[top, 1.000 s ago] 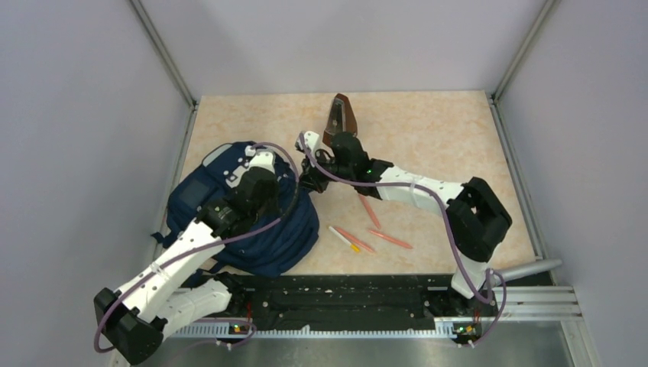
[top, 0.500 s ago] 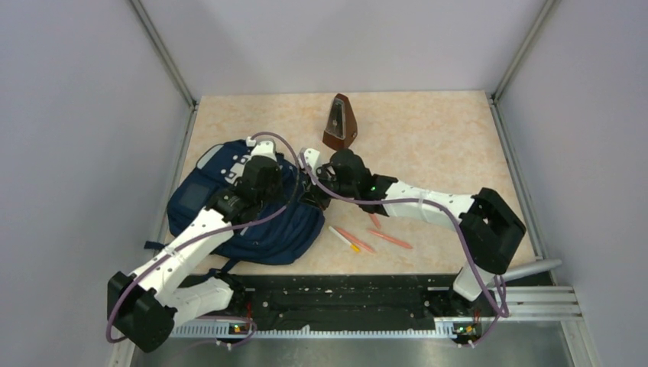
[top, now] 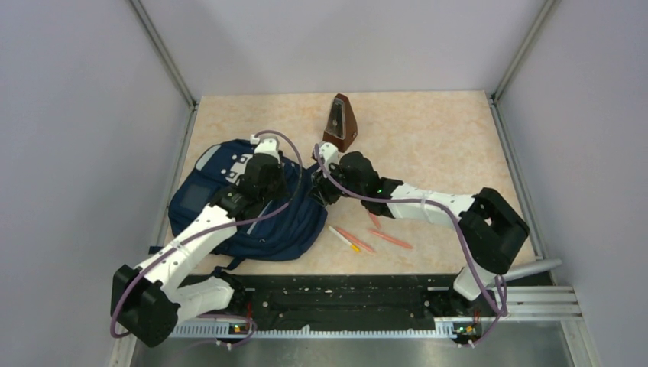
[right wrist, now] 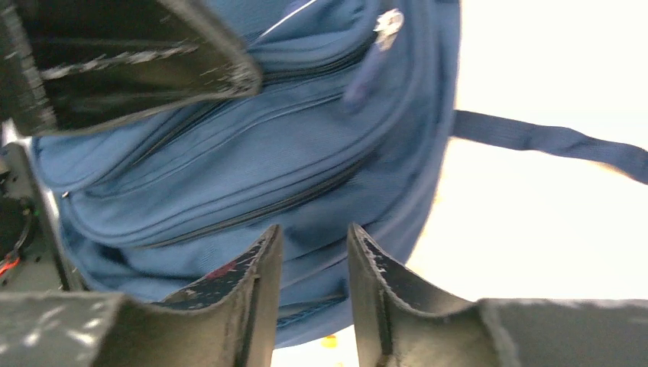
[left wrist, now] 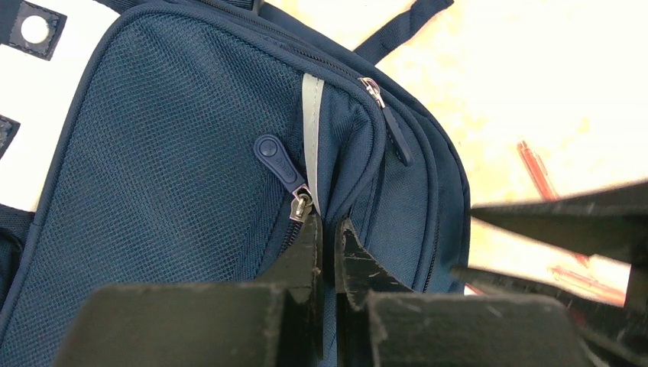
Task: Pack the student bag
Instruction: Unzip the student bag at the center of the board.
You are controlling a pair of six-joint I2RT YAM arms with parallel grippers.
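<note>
Three grey walls [top: 336, 38], beige tabletop [top: 428, 138]

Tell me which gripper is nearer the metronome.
Right. The right gripper sits on the near side of the metronome, at the student bag's right edge. The left gripper is farther left, over the bag.

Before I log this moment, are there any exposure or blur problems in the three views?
Top external: evenly lit and sharp, with only soft shadows. Left wrist: the student bag mesh is crisp, but the table is overexposed. Right wrist: the table is washed nearly white and the bag fabric looks soft and smeared.
</note>
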